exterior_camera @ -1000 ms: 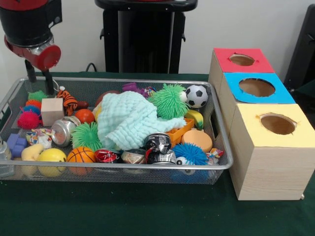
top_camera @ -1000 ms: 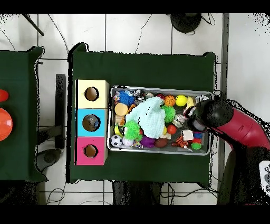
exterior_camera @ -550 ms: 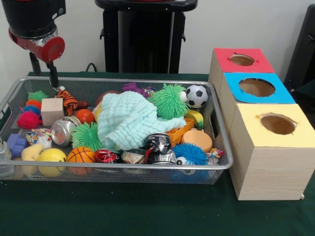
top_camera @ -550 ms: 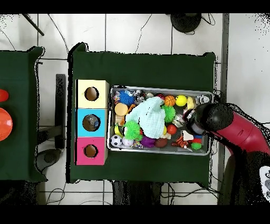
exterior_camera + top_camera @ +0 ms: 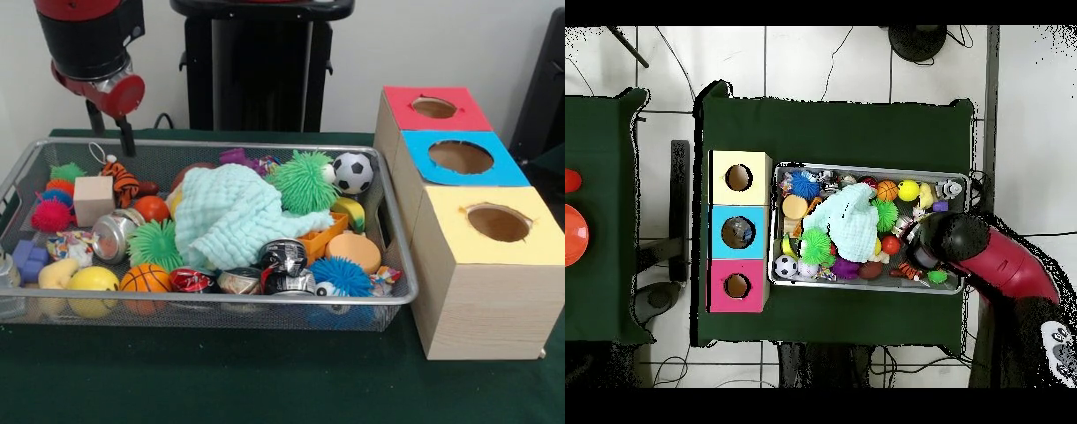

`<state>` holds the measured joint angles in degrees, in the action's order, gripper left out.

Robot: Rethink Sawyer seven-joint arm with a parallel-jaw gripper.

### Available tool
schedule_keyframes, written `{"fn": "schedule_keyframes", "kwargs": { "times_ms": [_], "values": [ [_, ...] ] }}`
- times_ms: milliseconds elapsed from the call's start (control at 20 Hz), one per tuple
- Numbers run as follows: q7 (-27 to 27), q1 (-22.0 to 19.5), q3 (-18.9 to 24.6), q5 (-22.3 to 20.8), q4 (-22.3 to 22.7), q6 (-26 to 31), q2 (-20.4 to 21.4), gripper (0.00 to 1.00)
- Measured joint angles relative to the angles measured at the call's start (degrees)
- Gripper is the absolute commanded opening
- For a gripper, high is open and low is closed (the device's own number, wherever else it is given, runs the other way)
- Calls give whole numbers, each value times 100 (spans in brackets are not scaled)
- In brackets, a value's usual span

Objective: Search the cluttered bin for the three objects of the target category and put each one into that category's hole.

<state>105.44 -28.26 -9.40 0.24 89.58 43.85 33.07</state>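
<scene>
Claw [image 5: 108,132] has shifted along the bin's [image 5: 265,145] far rim, holding nothing.

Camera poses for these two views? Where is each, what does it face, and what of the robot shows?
Front view: across the table from the robot, facing the wire bin and three boxes; the arm and pincer come down at top left.
Overhead view: above the table, looking straight down; the red arm enters from the lower right over the bin's end.
Shared: bin, mint cloth, soccer ball, and red, blue, yellow boxes.
</scene>
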Motion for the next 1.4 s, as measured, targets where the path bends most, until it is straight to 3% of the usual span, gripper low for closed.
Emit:
{"fn": "schedule_keyframes", "kwargs": {
  "times_ms": [1400],
  "values": [
    [0, 380, 155, 841, 436, -1316, -426, 100]
  ]
}}
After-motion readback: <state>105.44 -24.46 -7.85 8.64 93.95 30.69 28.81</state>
